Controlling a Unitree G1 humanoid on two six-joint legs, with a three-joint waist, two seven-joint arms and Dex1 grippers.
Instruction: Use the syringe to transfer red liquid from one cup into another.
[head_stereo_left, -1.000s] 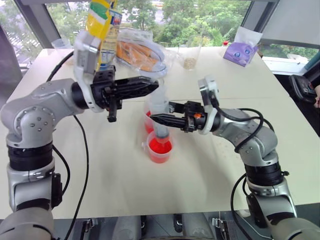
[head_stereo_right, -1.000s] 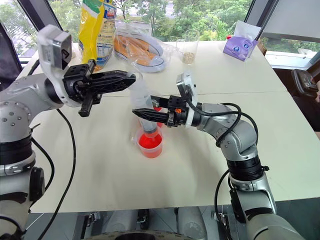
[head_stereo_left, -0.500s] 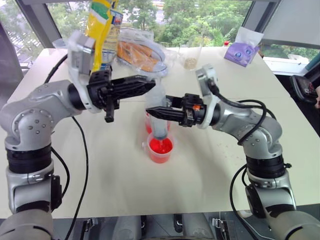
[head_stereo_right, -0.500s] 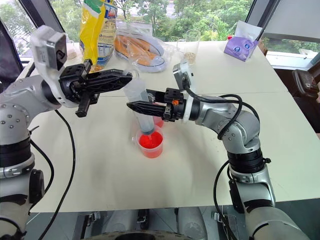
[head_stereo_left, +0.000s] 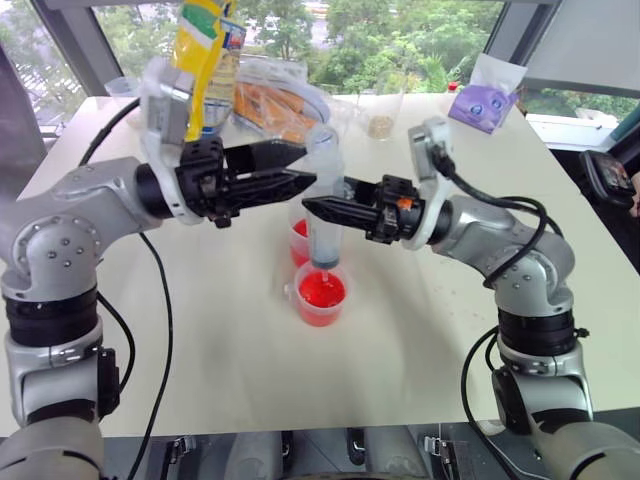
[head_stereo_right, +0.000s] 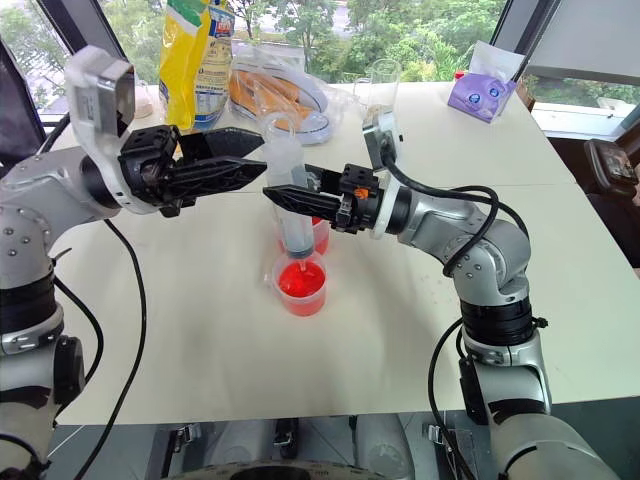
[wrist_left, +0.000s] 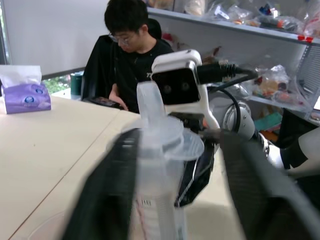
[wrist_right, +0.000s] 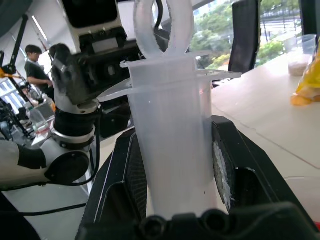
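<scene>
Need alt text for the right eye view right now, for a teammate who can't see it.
The right gripper clamps the upright syringe, tip over the smaller cup of red liquid. The left gripper, open, flanks the plunger top; the taller cup stands just behind.

Both arms are silver-grey metal with rounded, screw-studded joints and black bands; loose black cables run along them. Each wrist carries a white camera housing above long black two-fingered grippers, the left gripper (head_stereo_left: 285, 170) and the right gripper (head_stereo_left: 325, 208).
</scene>
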